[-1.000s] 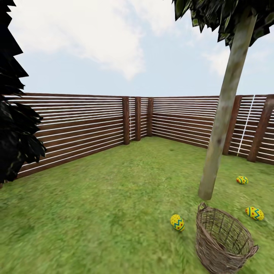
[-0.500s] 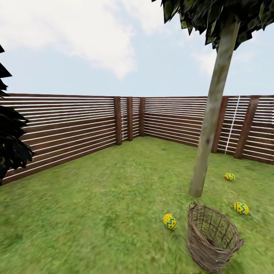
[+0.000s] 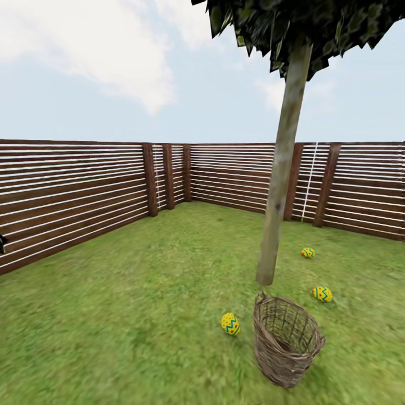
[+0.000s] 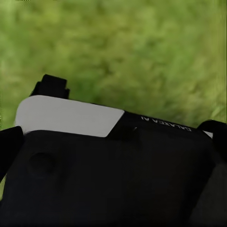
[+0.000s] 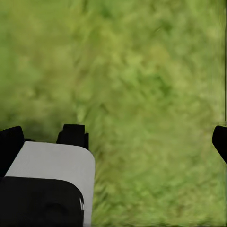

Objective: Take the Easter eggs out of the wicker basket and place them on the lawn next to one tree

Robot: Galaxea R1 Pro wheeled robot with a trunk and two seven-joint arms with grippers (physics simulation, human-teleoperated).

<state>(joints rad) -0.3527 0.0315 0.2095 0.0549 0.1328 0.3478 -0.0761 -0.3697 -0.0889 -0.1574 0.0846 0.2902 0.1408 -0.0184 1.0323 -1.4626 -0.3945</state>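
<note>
The wicker basket (image 3: 287,344) stands upright on the lawn (image 3: 140,292) just in front of the tree (image 3: 279,185), whose pale trunk rises to a dark leafy crown. Three Easter eggs lie on the grass around them: one (image 3: 230,324) left of the basket, one (image 3: 322,293) to its right, one (image 3: 307,252) farther back, right of the trunk. The part of the basket's inside that shows holds no egg. My left gripper (image 4: 113,137) and right gripper (image 5: 116,142) hang over grass, fingers (image 5: 10,144) spread wide, nothing between them.
A dark brown slatted fence (image 3: 84,191) with thick posts closes the garden at the left and back, meeting in a corner (image 3: 169,174). Open grass stretches left of the tree. Part of my own black-and-white body (image 4: 94,161) shows under the left gripper.
The whole head view has slid left, so the camera turned right; the dark tree at the left edge has almost left the picture. Eggs, basket and trunk keep their places relative to one another.
</note>
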